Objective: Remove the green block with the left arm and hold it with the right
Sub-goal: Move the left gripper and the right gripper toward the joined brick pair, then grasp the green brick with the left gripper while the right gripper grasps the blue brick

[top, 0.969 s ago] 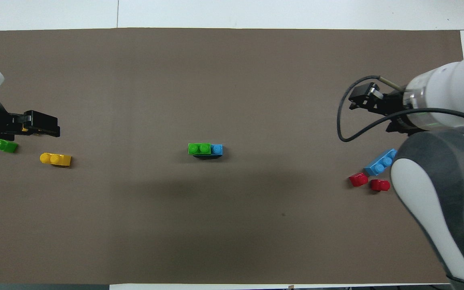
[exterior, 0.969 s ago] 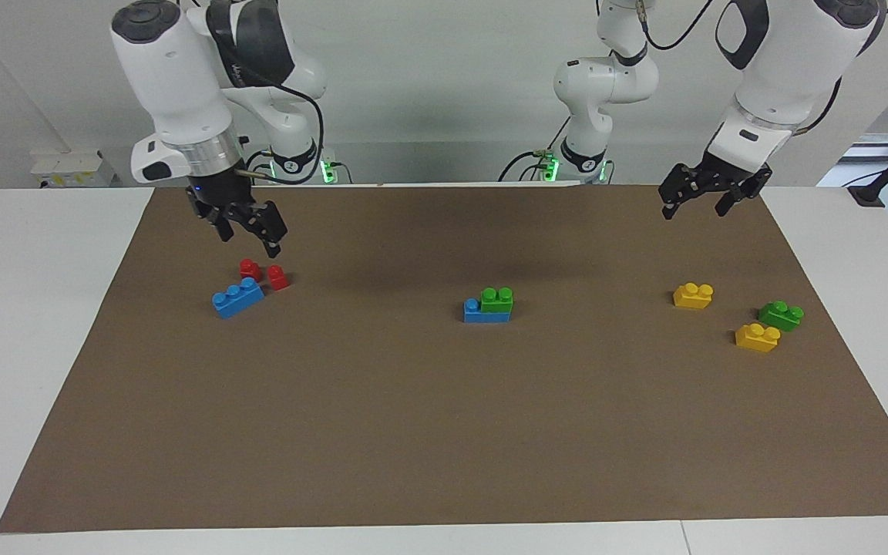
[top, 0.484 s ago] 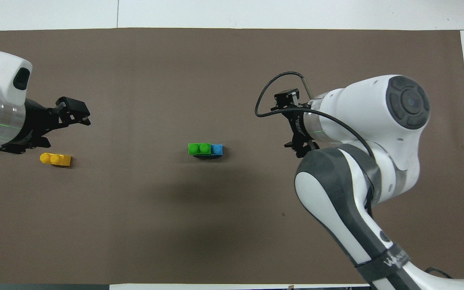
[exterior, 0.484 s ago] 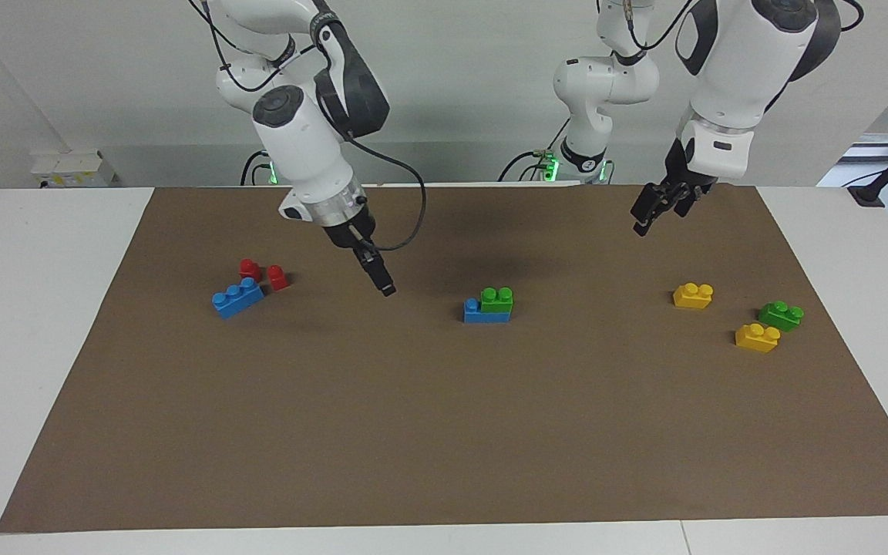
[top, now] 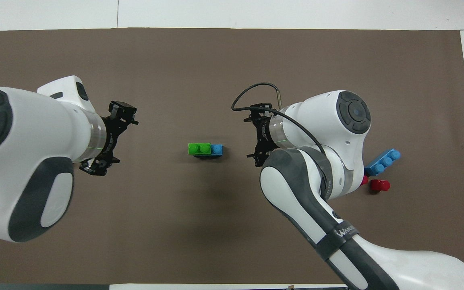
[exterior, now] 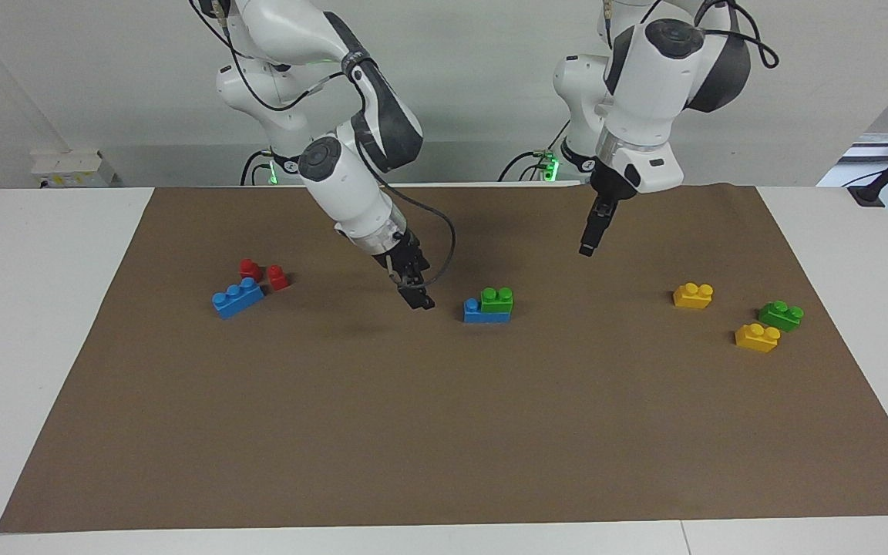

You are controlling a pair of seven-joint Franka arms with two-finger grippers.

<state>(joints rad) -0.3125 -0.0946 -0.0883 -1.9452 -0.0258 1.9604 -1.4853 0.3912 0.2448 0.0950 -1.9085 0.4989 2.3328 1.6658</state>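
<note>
A green block point(exterior: 497, 299) sits pressed on a blue brick point(exterior: 475, 312) at the middle of the brown mat; the block also shows in the overhead view point(top: 199, 148). A second green block point(exterior: 781, 315) lies loose toward the left arm's end. My right gripper point(exterior: 417, 297) hangs well above the mat, to the side of the blue brick's end and apart from it, open and empty. My left gripper point(exterior: 589, 237) is raised over bare mat between the stack and the yellow bricks, open and empty. In the overhead view the left gripper point(top: 109, 139) and right gripper point(top: 256, 137) flank the stack.
Two yellow bricks point(exterior: 693, 295) point(exterior: 757, 337) lie beside the second green block. A loose blue three-stud brick point(exterior: 237, 297) and two red bricks point(exterior: 250, 268) point(exterior: 278, 277) lie toward the right arm's end. The brown mat point(exterior: 444, 432) covers the white table.
Both arms have swung in from the table's ends toward the middle stack. The right gripper has dropped toward the blue brick but is still well above the mat. No brick has moved.
</note>
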